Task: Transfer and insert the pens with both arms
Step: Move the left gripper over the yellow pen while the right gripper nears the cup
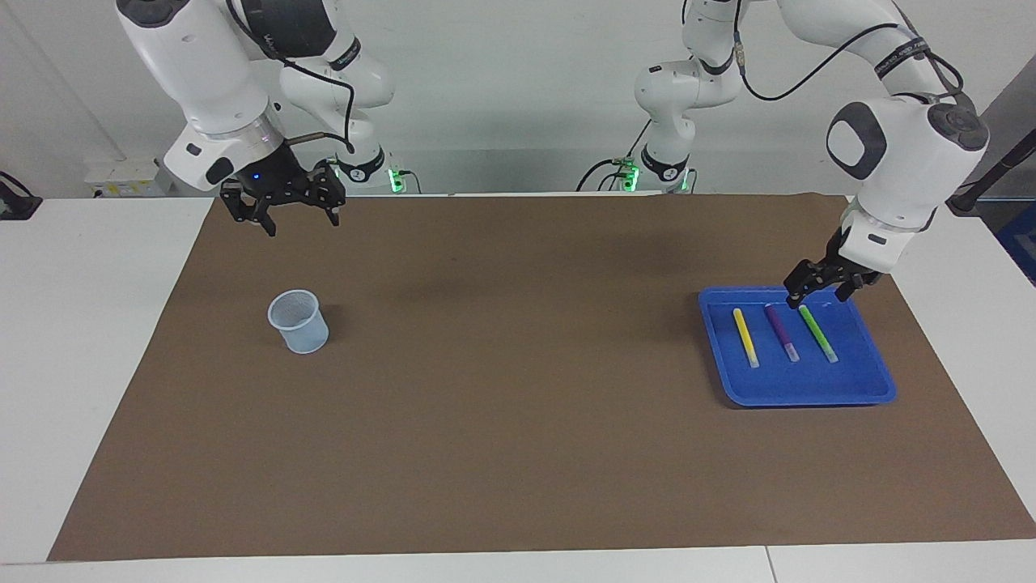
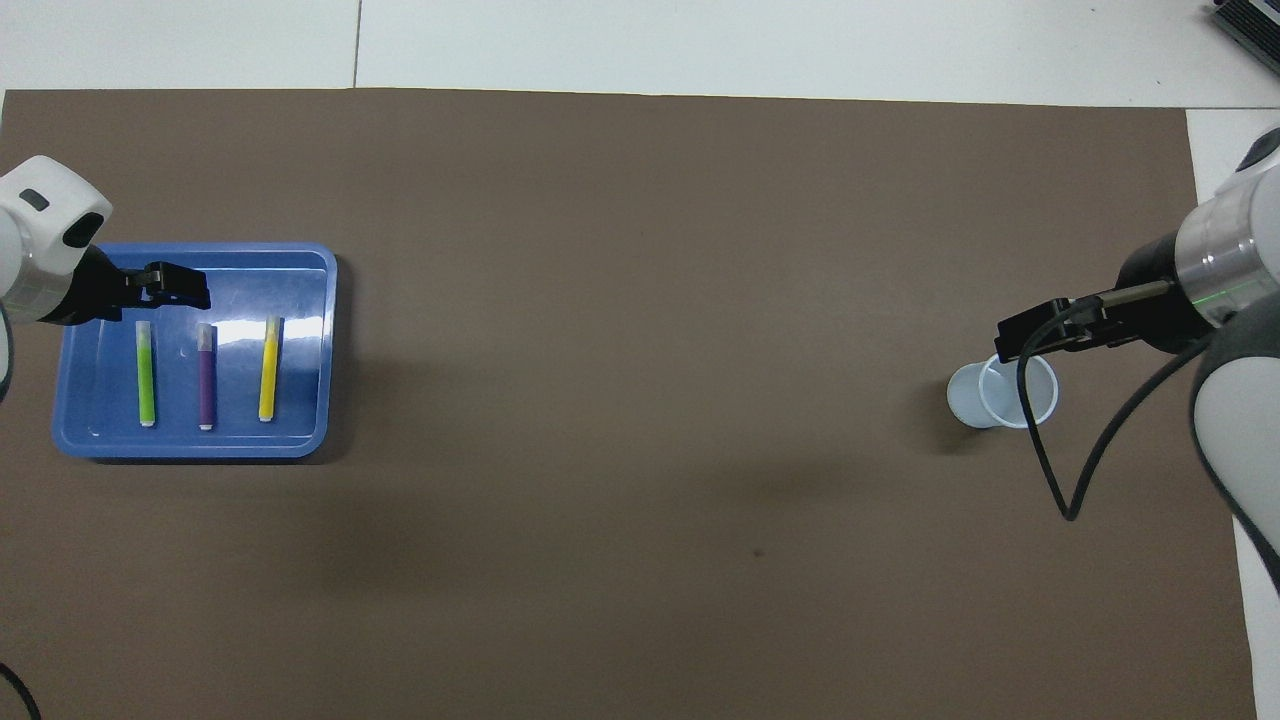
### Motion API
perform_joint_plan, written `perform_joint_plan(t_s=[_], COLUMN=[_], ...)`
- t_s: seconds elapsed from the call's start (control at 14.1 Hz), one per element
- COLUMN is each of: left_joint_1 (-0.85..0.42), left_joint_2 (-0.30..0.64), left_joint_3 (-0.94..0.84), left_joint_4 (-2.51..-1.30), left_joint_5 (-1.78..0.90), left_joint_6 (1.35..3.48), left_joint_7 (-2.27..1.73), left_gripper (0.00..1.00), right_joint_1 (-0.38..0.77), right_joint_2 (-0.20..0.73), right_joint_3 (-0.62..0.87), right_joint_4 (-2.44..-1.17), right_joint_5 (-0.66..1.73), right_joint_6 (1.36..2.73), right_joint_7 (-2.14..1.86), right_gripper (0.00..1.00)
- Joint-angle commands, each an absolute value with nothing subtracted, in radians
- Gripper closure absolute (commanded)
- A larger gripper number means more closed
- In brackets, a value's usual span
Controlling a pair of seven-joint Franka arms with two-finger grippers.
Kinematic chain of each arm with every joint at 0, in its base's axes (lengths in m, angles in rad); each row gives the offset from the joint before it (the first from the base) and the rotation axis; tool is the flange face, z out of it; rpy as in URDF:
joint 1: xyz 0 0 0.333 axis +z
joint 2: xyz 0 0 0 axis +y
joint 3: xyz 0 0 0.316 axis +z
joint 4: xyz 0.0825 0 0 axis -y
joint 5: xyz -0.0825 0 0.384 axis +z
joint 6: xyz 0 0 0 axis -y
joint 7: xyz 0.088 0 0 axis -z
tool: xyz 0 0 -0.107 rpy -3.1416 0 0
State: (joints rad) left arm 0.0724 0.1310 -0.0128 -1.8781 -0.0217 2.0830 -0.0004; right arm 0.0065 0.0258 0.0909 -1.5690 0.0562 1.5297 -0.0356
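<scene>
Hanging well above the half of the blue tray (image 1: 878, 389) farther from the robots, the left gripper (image 1: 817, 286) has its fingers apart and holds nothing; it sits well above the pale-capped end of the green pen (image 1: 817, 333), not touching it; beside that pen in the tray lie the purple pen (image 1: 782, 332) and the yellow pen (image 1: 745, 337), all three roughly parallel, their pale caps pointing away from the robots. At the right arm's end of the desk (image 1: 518, 453), the right gripper (image 1: 283, 212) waits in the air with fingers spread and empty; in the overhead view it hangs over the rim of the pale cup (image 1: 299, 321), which stands upright on the brown mat (image 1: 502, 389) with nothing visible inside. Judged from this, the work has barely begun; no pen has left the tray, none has been passed between the arms, and none stands in the cup; the first pickup, most likely of the green pen, appears to be the step in hand, with three transfers and three insertions left.
</scene>
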Motion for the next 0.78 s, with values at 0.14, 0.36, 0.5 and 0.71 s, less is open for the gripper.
perform_joint_plan(t_s=[0.14,0.36,0.5,0.71], left_joint_1=[0.069,0.064,0.064,0.052], left_joint_2=[0.178,0.213,0.224,0.27], left_joint_3=[-0.017,-0.018,-0.018,-0.02], left_joint_4=[-1.91,-1.93,-1.944,-1.944], left_joint_5=[-0.02,-0.02,-0.02,-0.02], left_joint_6=[2.172,2.226,2.256,2.298], left_joint_7=[0.015,0.015,0.015,0.014], left_gripper=[0.02,0.03,0.03,0.04], right_joint_1=[0.0,-0.002,0.002,0.002], right_joint_2=[0.003,-0.002,-0.005,-0.028], right_joint_3=[0.1,0.098,0.1,0.1], right_joint_4=[-1.606,-1.617,-1.627,-1.675], right_joint_5=[0.11,0.149,0.184,0.257], right_joint_6=[1.552,1.568,1.574,1.606], right_joint_7=[-0.018,0.003,0.038,0.119], right_gripper=[0.0,0.0,0.0,0.0])
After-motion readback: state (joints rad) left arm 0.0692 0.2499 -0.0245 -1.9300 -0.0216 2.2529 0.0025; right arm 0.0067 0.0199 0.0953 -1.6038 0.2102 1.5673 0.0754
